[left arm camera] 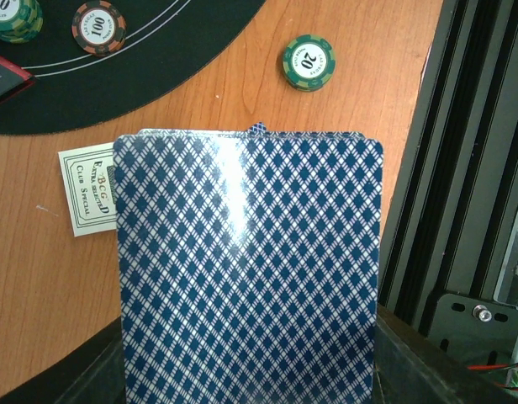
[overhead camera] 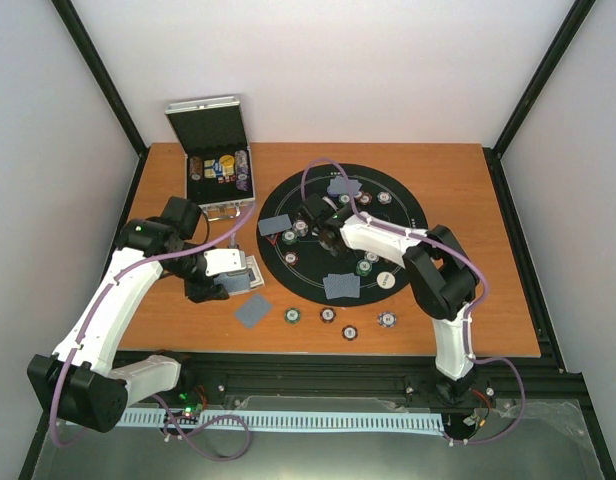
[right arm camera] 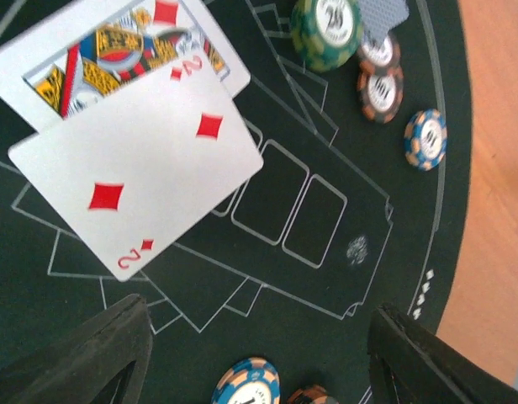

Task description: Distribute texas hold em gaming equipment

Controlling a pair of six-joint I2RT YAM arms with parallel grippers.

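A stack of blue-diamond-backed playing cards (left arm camera: 242, 261) fills the left wrist view, and my left gripper (overhead camera: 224, 282) is shut on it, just left of the round black mat (overhead camera: 408, 215); its fingers are mostly hidden by the cards. Over the mat's left half, my right gripper (right arm camera: 257, 313) stands open with nothing between its fingers. Beyond it, a two of diamonds (right arm camera: 145, 168) lies face up, overlapping a face card (right arm camera: 116, 50). Poker chips lie on the mat: a green one (right arm camera: 326, 29), a blue one (right arm camera: 425, 139), and another blue one (right arm camera: 246, 387) near the fingers.
The open silver case (overhead camera: 216, 150) stands at the back left. A loose face-down card (overhead camera: 253, 310) and several chips (overhead camera: 328, 315) lie on the wood near the front edge. A green chip (left arm camera: 309, 61) and a printed card (left arm camera: 87, 189) lie near the left gripper. A white disc (overhead camera: 386, 280) rests on the mat.
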